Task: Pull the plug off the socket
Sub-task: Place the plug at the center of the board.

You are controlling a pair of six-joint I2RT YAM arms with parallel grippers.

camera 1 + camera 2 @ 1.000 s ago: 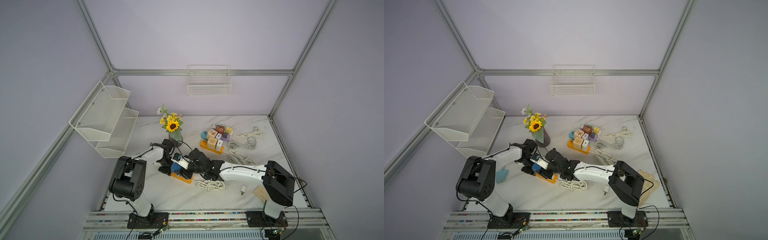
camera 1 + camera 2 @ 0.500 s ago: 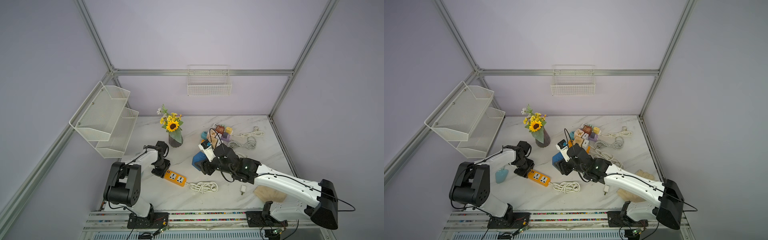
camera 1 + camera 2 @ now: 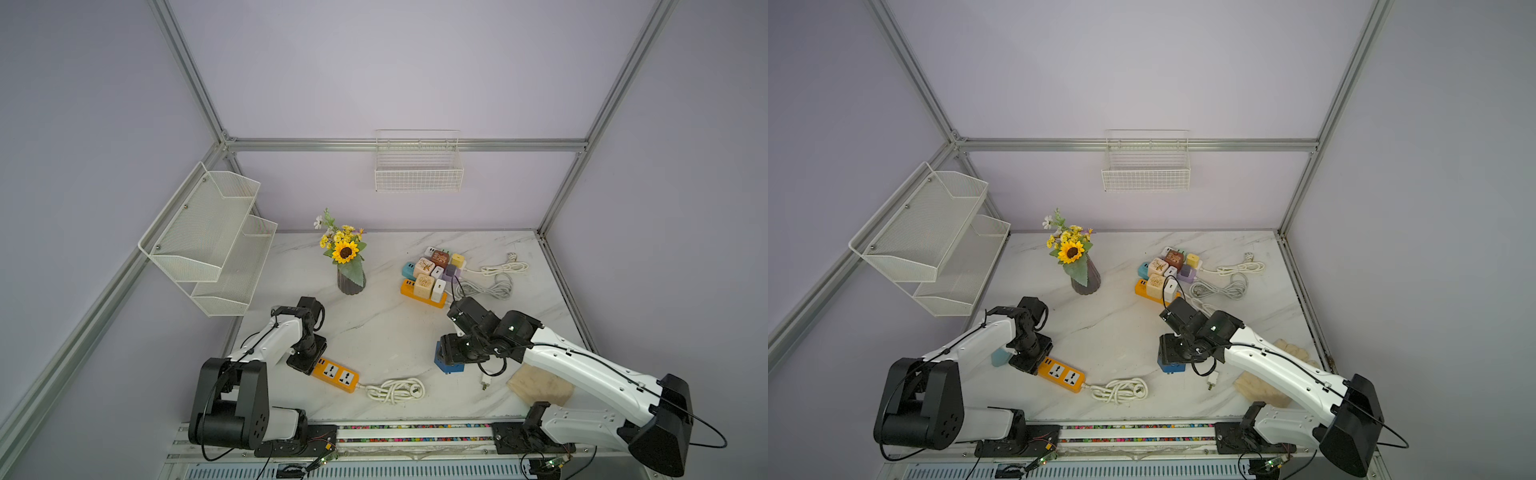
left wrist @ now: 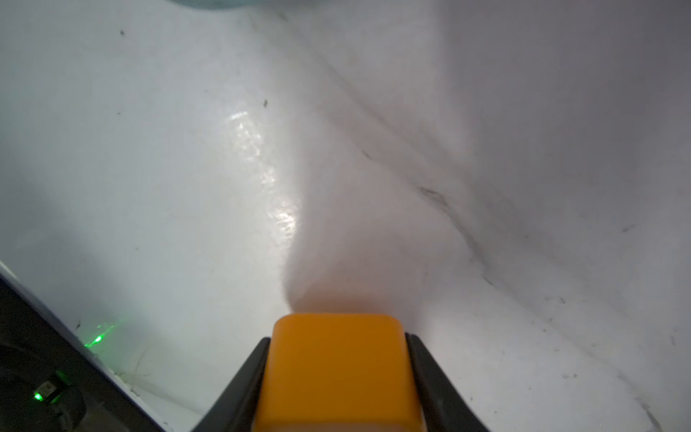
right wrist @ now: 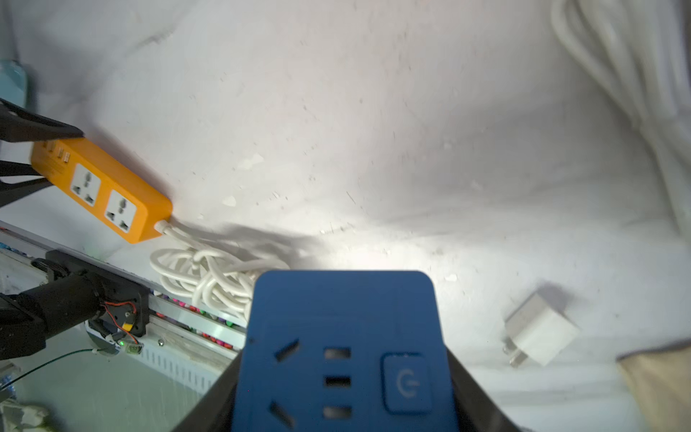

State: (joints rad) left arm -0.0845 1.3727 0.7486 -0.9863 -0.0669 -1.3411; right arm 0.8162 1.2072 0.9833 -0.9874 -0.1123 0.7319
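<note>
The socket is an orange power strip (image 3: pixel 334 374) (image 3: pixel 1061 376) lying near the table's front left, both of its outlets bare (image 5: pixel 101 187). My left gripper (image 3: pixel 309 359) (image 4: pixel 338 340) is shut on the strip's far end (image 4: pixel 336 370), a black finger on each side. The plug is a blue cube (image 3: pixel 451 365) (image 3: pixel 1171 365) with slots and a power button on its face (image 5: pixel 344 351). My right gripper (image 3: pixel 453 353) (image 5: pixel 344 355) is shut on it, clear of the table and well to the right of the strip.
The strip's white cord (image 3: pixel 395 390) lies coiled beside it. A small white charger (image 3: pixel 486 381) (image 5: pixel 538 336) and a beige cloth (image 3: pixel 540 388) lie by the right arm. A flower vase (image 3: pixel 351 278), a cluster of plugged strips (image 3: pixel 432 274) and cables (image 3: pixel 490 286) stand behind.
My right gripper has carried the blue plug off the orange strip, first up, then to the right and down. The left gripper has kept hold of the strip.
</note>
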